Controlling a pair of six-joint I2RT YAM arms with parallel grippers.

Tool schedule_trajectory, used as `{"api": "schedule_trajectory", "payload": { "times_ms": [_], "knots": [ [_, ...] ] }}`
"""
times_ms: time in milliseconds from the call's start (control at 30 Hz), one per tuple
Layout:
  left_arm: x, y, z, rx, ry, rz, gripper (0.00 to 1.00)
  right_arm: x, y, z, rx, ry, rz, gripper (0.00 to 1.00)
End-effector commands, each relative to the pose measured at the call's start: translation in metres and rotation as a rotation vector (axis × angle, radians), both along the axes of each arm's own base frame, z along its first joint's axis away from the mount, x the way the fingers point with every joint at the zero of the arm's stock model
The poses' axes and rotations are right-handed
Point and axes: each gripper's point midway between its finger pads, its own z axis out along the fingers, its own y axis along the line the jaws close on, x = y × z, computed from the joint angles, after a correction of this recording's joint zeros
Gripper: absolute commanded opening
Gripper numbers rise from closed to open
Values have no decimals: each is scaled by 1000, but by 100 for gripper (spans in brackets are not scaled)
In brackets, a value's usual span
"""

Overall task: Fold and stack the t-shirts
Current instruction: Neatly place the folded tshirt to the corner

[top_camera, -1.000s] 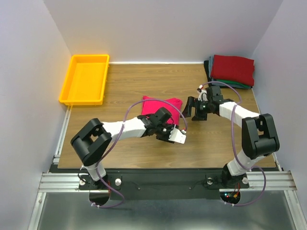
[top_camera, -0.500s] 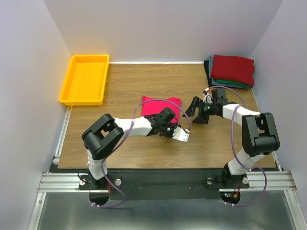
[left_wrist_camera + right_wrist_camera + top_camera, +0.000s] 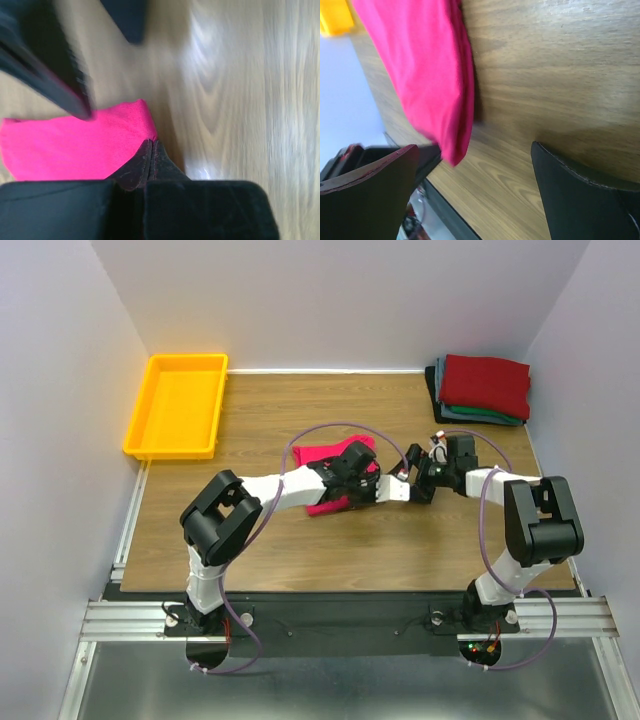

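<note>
A pink t-shirt (image 3: 322,462) lies bunched on the wooden table (image 3: 300,540) near its middle. My left gripper (image 3: 385,488) is at the shirt's right corner. In the left wrist view its fingertips (image 3: 150,145) are pressed together on the edge of the pink cloth (image 3: 70,145). My right gripper (image 3: 411,478) stands just right of it, open, facing the shirt. The right wrist view shows the pink cloth (image 3: 430,75) ahead of the wide-open jaws (image 3: 475,147), with its lowest corner pinched by the left gripper's dark finger (image 3: 426,156). Nothing lies between the right fingers.
A stack of folded t-shirts (image 3: 485,385), dark red on top of teal-green and dark ones, sits at the back right corner. A yellow tray (image 3: 175,405) stands at the back left. Walls close the table on three sides.
My left gripper swung up and to the right onto the shirt's corner and shut. The right gripper stayed about where it was, still open. More of the shirt now shows below the left arm.
</note>
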Motion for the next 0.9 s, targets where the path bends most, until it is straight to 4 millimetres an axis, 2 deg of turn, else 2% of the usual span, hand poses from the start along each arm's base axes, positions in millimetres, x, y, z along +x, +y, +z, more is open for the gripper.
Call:
{"api": "schedule_trajectory", "payload": {
  "times_ms": [0, 133, 200, 233, 300, 433, 633, 800, 867],
  "knots": [
    [0, -31, 58, -180, 79, 55, 0, 41, 9, 39, 153, -147, -107, 100],
    [0, -35, 66, -200, 85, 59, 0, 64, 12, 51, 291, -147, -238, 99],
    [1, -36, 69, -207, 83, 60, 0, 74, 12, 45, 300, -123, -268, 96],
    [3, -38, 72, -212, 82, 63, 0, 79, 11, 31, 285, -95, -291, 94],
    [4, -39, 77, -224, 86, 77, 0, 86, 11, 23, 273, -88, -313, 92],
    [9, -48, 84, -253, 97, 93, 0, 88, 16, 5, 273, -45, -349, 87],
    [14, -57, 92, -283, 99, 98, 0, 88, 25, -2, 283, -23, -359, 82],
    [15, -61, 98, -300, 93, 84, 0, 99, 25, -11, 266, -34, -376, 78],
    [15, -61, 99, -302, 93, 80, 0, 106, 25, -16, 257, -40, -380, 71]
  ]
}}
